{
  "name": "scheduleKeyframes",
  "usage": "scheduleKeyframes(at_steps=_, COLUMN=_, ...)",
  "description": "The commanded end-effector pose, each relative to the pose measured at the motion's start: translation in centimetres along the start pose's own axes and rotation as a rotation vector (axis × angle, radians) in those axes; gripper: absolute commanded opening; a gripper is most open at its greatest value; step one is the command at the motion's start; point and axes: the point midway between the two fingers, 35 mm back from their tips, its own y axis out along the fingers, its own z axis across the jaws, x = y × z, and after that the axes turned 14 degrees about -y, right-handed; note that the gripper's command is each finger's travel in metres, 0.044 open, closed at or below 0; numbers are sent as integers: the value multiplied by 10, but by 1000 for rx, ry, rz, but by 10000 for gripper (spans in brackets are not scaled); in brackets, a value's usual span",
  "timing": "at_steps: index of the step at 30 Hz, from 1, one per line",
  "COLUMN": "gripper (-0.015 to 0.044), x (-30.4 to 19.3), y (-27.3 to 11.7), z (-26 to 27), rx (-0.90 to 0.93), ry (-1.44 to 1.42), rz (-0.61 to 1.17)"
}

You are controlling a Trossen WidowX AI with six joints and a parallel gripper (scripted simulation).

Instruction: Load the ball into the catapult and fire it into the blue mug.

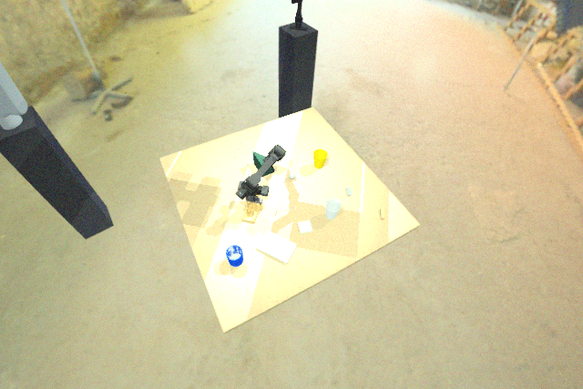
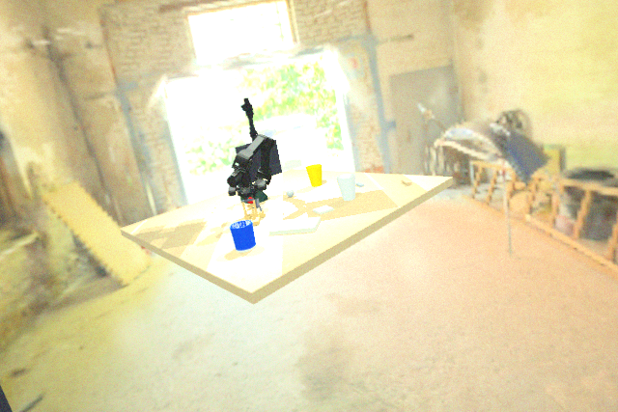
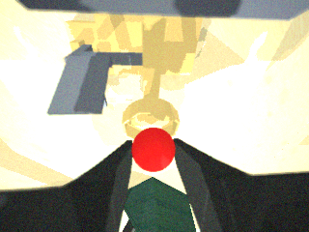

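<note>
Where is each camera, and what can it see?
Top: high above the table, looking down; the whole arm shows.
Exterior: off to the side beyond the blue mug, facing the arm.
Wrist: on the arm, looking past the end effector's fingers and red ball toward the catapult.
Top and exterior share the mug and arm.

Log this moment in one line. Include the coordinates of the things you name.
gripper (image 1: pixel 254 199) (image 2: pixel 250 199) (image 3: pixel 153 144): shut on red ball (image 2: pixel 250 200) (image 3: pixel 154 150) | over: yellow wooden catapult (image 1: pixel 250 220) (image 2: pixel 258 222) (image 3: pixel 169 43) | blue round mug (image 1: pixel 234 256) (image 2: pixel 242 236): upright | ball: not loaded
</note>
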Motion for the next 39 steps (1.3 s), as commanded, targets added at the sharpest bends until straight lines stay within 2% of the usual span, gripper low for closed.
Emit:
scheduleKeyframes(at_steps=1, gripper=0, x=0, y=-1, z=0, rx=0, ry=0, rz=-1)
scheduleKeyframes(at_steps=5, gripper=0, x=0, y=-1, z=0, rx=0, ry=0, rz=-1)
scheduleKeyframes(at_steps=15, gripper=263, x=-1, y=-3, z=0, rx=-3, ry=0, rz=-6)
scheduleKeyframes(at_steps=22, gripper=440, x=-30, y=-77, z=9, rx=-115, ry=10, rz=-171)
scheduleKeyframes(at_steps=26, gripper=440, x=-46, y=-103, z=13, rx=-161, ry=22, rz=-234)
scheduleKeyframes(at_steps=27, gripper=440, x=-33, y=-87, z=9, rx=-131, ry=8, rz=-205)
scheduleKeyframes(at_steps=28, gripper=440, x=-28, y=-89, z=7, rx=-138, ry=11, rz=-221)
scheduleKeyframes(at_steps=39, gripper=440, x=62, y=-137, z=-29, rx=-254, ry=46, rz=-571)
